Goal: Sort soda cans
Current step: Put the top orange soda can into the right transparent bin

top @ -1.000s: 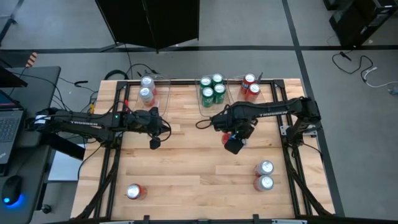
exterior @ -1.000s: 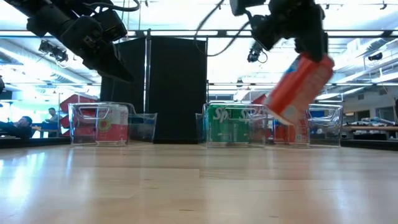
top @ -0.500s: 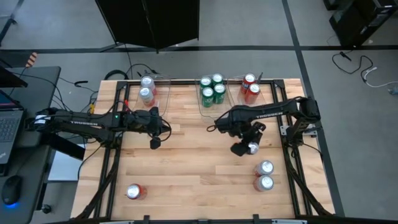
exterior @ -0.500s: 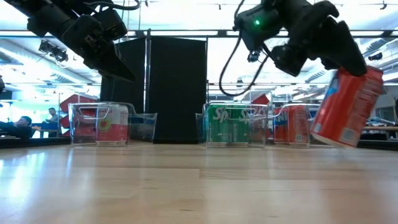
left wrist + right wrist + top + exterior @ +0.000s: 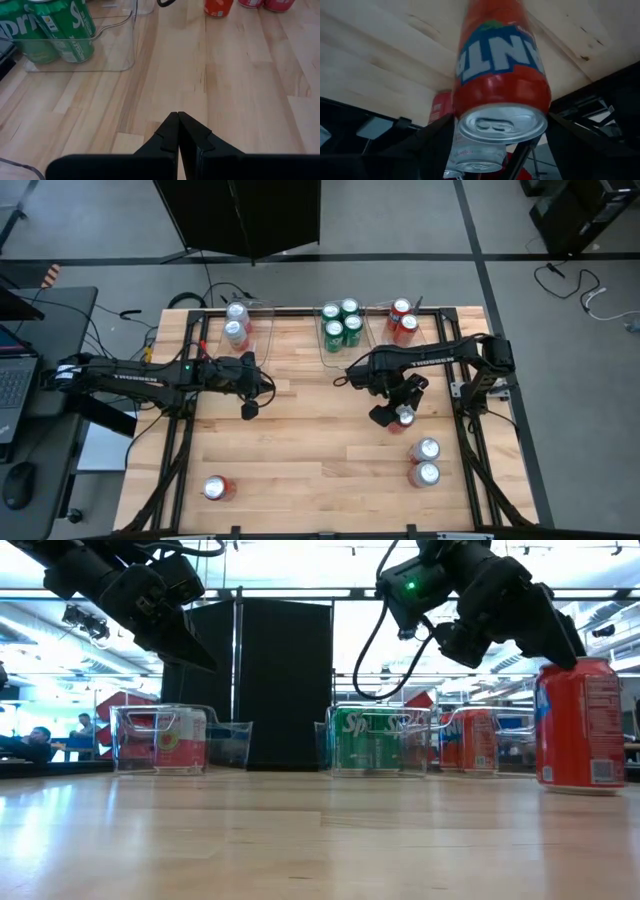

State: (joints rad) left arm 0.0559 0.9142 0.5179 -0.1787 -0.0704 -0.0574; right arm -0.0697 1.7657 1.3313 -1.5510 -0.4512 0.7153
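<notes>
Red Fanta can stands upright on the wooden table toward its right edge, the right gripper over it with fingers spread wide at its sides, not clamping. Green Sprite cans fill the middle clear bin at the far edge; red cans sit in the right bin, silver-white ones in the left. The left gripper, pinched shut and empty, hovers left of centre.
</notes>
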